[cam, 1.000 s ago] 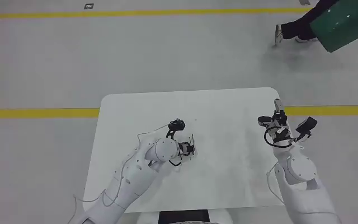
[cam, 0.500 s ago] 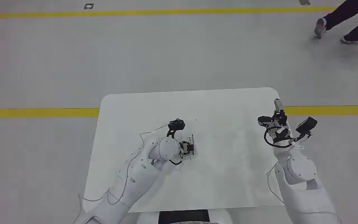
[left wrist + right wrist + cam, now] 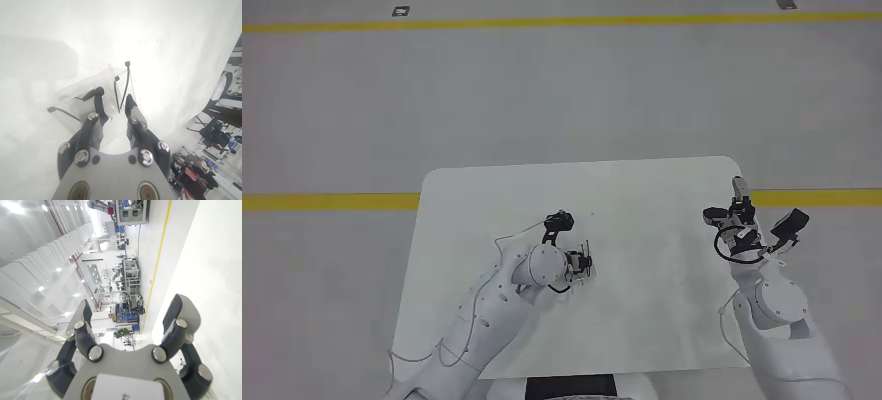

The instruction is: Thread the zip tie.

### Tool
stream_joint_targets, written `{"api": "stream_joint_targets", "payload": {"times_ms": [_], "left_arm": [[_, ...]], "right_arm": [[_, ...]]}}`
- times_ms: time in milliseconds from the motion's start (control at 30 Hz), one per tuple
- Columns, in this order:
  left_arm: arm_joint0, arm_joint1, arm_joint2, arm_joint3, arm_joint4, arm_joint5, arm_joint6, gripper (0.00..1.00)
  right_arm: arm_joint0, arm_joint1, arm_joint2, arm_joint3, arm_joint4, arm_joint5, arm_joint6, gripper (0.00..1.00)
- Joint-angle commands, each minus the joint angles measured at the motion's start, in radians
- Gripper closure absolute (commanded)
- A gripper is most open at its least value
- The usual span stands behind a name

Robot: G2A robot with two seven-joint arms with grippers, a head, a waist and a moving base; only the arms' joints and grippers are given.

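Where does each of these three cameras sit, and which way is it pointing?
Top: above the arms, looking down at the table; both arms show.
Left wrist: on the left arm, looking along the left pincer into a clear box holding zip ties.
Right wrist: on the right arm, looking past the open right pincer, along the table edge, into the hall.
Shared: top and left wrist both show the left pincer.

Three zip ties [image 3: 126,85], one box [image 3: 83,79]
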Motion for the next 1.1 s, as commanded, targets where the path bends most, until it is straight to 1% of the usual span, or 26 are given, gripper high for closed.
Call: {"api": "stream_joint_targets", "payload": {"times_ms": [0,200,433,533,700,800,867,900,967,1067], "left_arm": [[-0.001,-0.005,-0.003,0.006,0.004,0.000,0.000,0.76],[-0.003,-0.017,-0.011,0.020,0.022,0.000,-0.009,0.80],[0.000,-0.030,-0.022,0.025,0.042,0.000,-0.019,0.84],[0.002,-0.034,-0.027,0.024,0.048,0.000,-0.022,0.87],[0.006,-0.041,-0.033,0.022,0.058,0.000,-0.025,0.89],[0.008,-0.044,-0.037,0.021,0.062,0.000,-0.026,0.95],[0.009,-0.046,-0.039,0.020,0.065,0.000,-0.027,0.97],[0.010,-0.047,-0.041,0.020,0.066,0.000,-0.027,1.00],[0.012,-0.048,-0.043,0.019,0.069,0.000,-0.028,1.00],[0.018,-0.049,-0.047,0.007,0.075,0.000,-0.033,1.00]], "right_arm": [[0.000,0.000,0.000,0.000,0.000,0.000,0.000,0.00],[0.000,0.000,0.000,0.000,0.000,0.000,0.000,0.00],[0.000,0.000,0.000,0.000,0.000,0.000,0.000,0.00],[0.000,0.000,0.000,0.000,0.000,0.000,0.000,0.00],[0.000,0.000,0.000,0.000,0.000,0.000,0.000,0.00],[0.000,0.000,0.000,0.000,0.000,0.000,0.000,0.00],[0.000,0.000,0.000,0.000,0.000,0.000,0.000,0.00],[0.000,0.000,0.000,0.000,0.000,0.000,0.000,0.00],[0.000,0.000,0.000,0.000,0.000,0.000,0.000,0.00],[0.000,0.000,0.000,0.000,0.000,0.000,0.000,0.00]]}}
